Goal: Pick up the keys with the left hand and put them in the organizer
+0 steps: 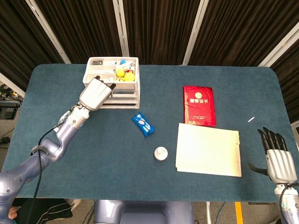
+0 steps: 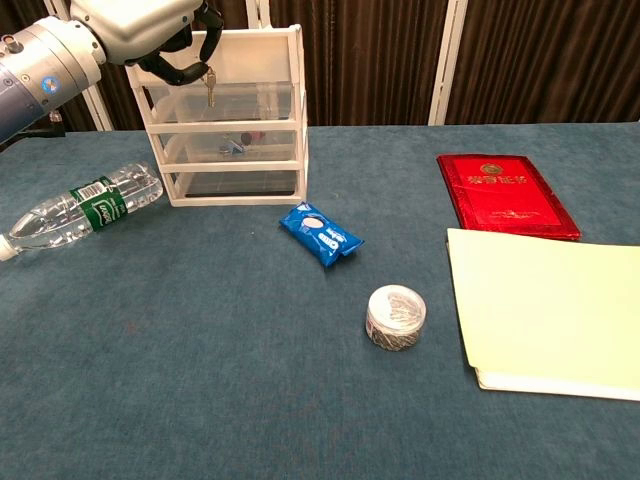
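Left hand (image 2: pixel 140 25) raised beside organizer (image 2: pixel 240 150) top, fingers (image 2: pixel 185 70) curled holding keys (image 2: pixel 209 92)

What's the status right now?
Left hand holds keys by organizer top. Right hand open, idle. Nothing blocking.
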